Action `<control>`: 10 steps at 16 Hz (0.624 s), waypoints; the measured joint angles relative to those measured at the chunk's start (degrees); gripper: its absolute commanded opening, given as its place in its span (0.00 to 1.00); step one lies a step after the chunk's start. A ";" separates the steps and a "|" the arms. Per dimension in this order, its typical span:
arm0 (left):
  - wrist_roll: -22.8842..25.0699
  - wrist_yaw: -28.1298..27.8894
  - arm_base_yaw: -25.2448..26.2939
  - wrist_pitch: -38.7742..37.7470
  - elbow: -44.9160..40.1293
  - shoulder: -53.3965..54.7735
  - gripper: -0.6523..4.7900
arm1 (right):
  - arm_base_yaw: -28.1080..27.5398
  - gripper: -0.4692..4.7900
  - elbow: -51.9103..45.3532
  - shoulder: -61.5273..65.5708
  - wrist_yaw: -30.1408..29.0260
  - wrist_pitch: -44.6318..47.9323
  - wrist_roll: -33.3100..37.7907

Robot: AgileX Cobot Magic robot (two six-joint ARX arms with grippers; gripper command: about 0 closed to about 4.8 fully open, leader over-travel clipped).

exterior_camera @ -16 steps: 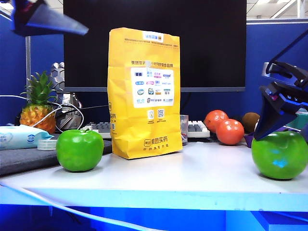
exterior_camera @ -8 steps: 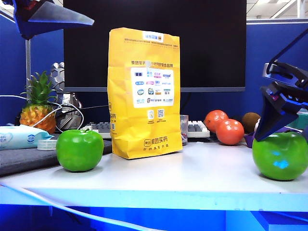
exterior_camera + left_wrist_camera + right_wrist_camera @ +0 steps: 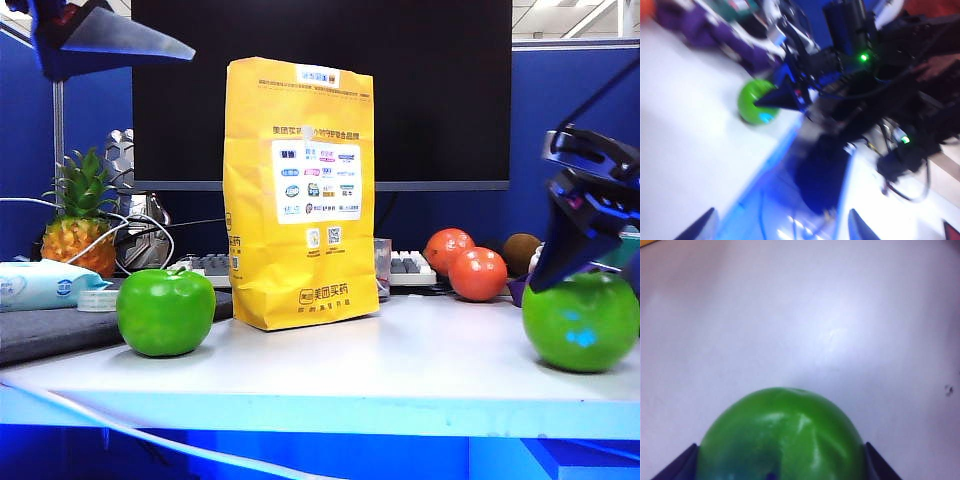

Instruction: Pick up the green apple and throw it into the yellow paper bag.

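Exterior view: the white surface (image 3: 400,360) carries the bag (image 3: 300,190), upright near centre, and the apple (image 3: 581,322) at 4 o'clock by the right edge, well apart from it. A plain apple (image 3: 165,312) sits at 8 o'clock. The right end effector (image 3: 590,262) straddles the apple's top, fingers (image 3: 680,460) at either flank; whether they grip yet I cannot tell. The left end effector (image 3: 95,35) hangs open at 11 o'clock, high up. Judged step: the grasp. Next comes a firm squeeze, then a lift toward the bag's mouth. The left wrist view is blurred; the bag's opening is not visible.
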 measured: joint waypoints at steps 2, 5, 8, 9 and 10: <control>-2.01 -1.84 -0.02 5.38 0.00 0.00 0.75 | 0.02 0.29 6.34 0.15 -2.16 -1.09 0.11; -4.17 -7.41 0.00 11.37 0.00 -0.04 0.75 | 1.51 0.29 15.15 -0.13 -3.76 0.15 1.25; -2.67 -24.13 0.00 12.76 3.39 -0.17 0.75 | 6.19 0.29 26.16 -0.02 -6.80 -0.42 1.42; -1.42 -28.76 0.00 13.18 4.24 -0.28 0.75 | 7.50 0.29 28.76 -0.04 -8.13 0.07 1.44; -0.13 -32.87 0.00 13.22 5.07 -0.37 0.75 | 9.11 0.29 31.56 0.20 -9.55 -0.09 1.46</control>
